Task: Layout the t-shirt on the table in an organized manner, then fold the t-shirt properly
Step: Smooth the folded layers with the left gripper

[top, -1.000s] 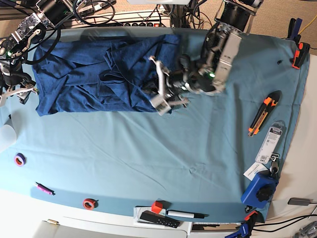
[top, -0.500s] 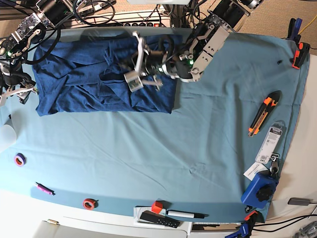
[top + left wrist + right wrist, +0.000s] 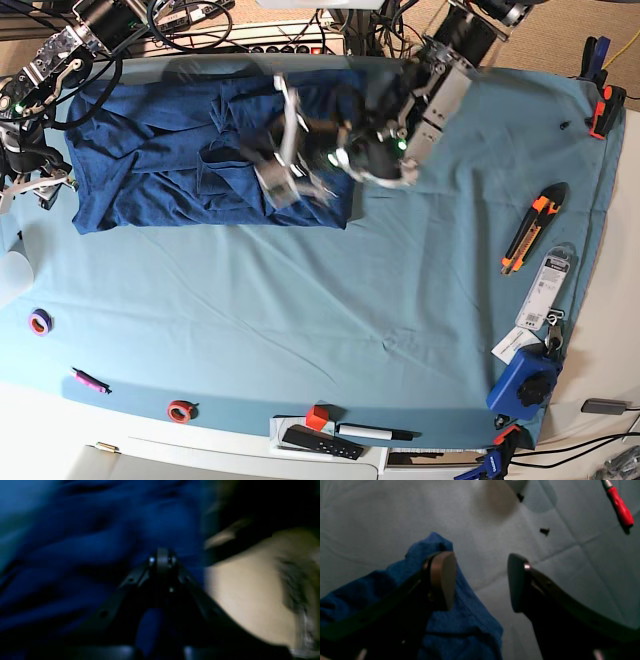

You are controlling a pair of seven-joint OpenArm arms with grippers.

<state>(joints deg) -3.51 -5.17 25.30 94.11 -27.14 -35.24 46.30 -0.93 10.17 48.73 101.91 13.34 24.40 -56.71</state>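
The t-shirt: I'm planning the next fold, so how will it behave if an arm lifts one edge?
The t-shirt lies in soft wrinkles and overlapping folds, so it will probably droop rather than hold shape. Its knit looks matte, so it likely drags on the table cloth instead of sliding. Bunched layers may lift together.

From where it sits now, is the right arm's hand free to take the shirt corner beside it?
Probably yes: the right hand is open and empty, the t-shirt corner lies under one finger, and only bare table surrounds it.
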